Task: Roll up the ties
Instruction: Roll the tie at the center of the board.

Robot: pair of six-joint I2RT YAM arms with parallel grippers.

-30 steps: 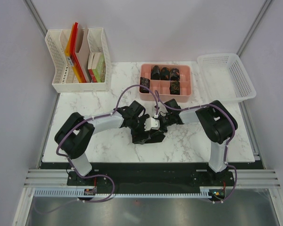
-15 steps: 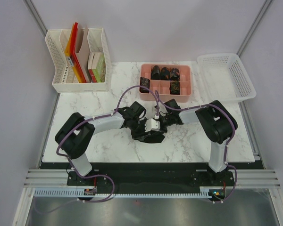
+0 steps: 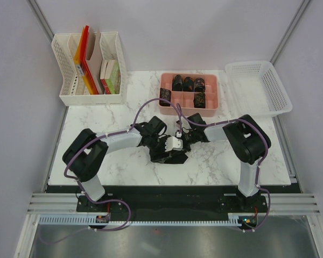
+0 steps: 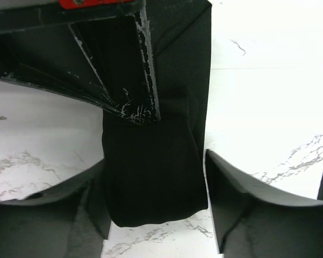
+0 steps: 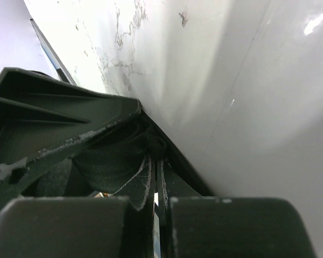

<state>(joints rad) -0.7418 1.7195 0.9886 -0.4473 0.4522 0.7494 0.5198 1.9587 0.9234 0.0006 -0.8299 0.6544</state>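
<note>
Marble table (image 3: 97, 121) carried the work at its centre; left gripper (image 4: 153, 215) stood open, its fingers (image 4: 242, 209) bracketing the flat tie (image 4: 167, 123), seemingly to steady it; right gripper (image 5: 155, 177) was pinched nearly closed on a fold of that tie, likely starting the coil.

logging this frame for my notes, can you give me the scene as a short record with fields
surface: marble table
tie in work: black tie, at the table's middle, where both arms meet
left gripper: jaws on either side of the tie, fabric fills the gap, pinch unclear
right gripper: jaws shut on a fold of the tie
done: rolled ties in the pink tray
other: white file rack back left, white basket back right
</note>
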